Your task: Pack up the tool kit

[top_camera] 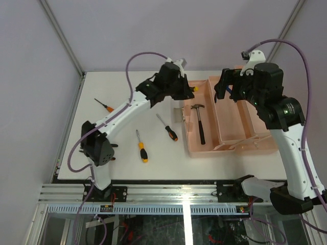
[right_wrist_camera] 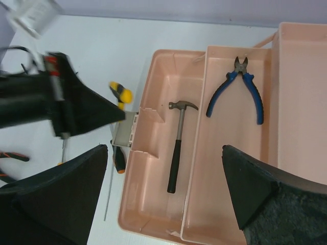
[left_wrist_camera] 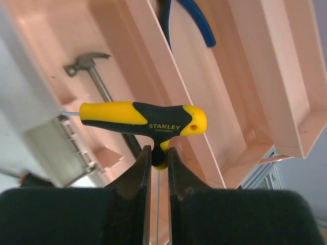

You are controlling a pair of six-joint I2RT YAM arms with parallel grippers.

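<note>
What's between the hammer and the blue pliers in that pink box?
Only the side wall of the inner tray, in the right wrist view: hammer outside it, pliers inside.

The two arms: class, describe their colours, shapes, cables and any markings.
The left arm and right arm have white shells and black joint housings. A purple cable loops along each. The right arm's wrist carries a small green light. The right gripper has black, tapering wedge fingers.

Left wrist view: the yellow-black T-handle hex key [left_wrist_camera: 145, 118] is carrying the brand STANLEY in yellow capitals on the black part of its handle. A smaller line of print is sitting just beneath, too fine to read.
</note>
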